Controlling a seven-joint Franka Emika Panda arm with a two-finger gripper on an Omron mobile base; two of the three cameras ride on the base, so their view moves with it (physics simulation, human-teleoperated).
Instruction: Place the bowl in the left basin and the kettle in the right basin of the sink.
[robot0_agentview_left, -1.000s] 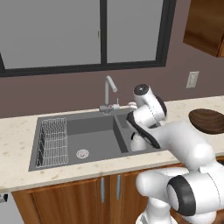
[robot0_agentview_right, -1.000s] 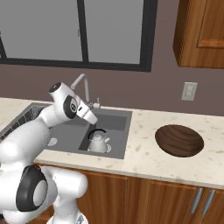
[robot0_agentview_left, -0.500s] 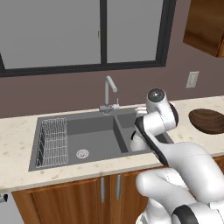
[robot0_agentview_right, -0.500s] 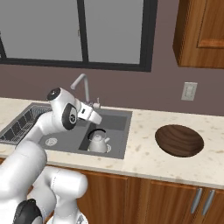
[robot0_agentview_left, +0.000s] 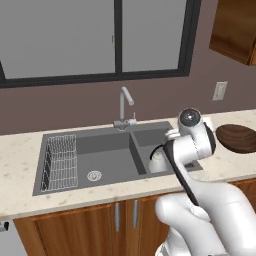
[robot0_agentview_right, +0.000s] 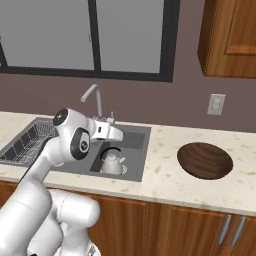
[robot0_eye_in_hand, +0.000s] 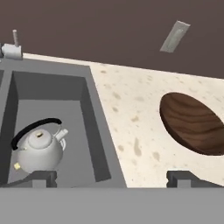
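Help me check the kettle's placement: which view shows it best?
The hand view: the kettle sits whole in the right basin, handle and spout clear. The right base view shows it smaller; in the left base view the arm partly hides it.

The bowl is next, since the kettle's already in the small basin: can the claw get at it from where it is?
Probably yes. The bowl lies alone on the counter right of the sink, nothing on or around it. The claw is open and empty, and counter lies between it and the bowl.
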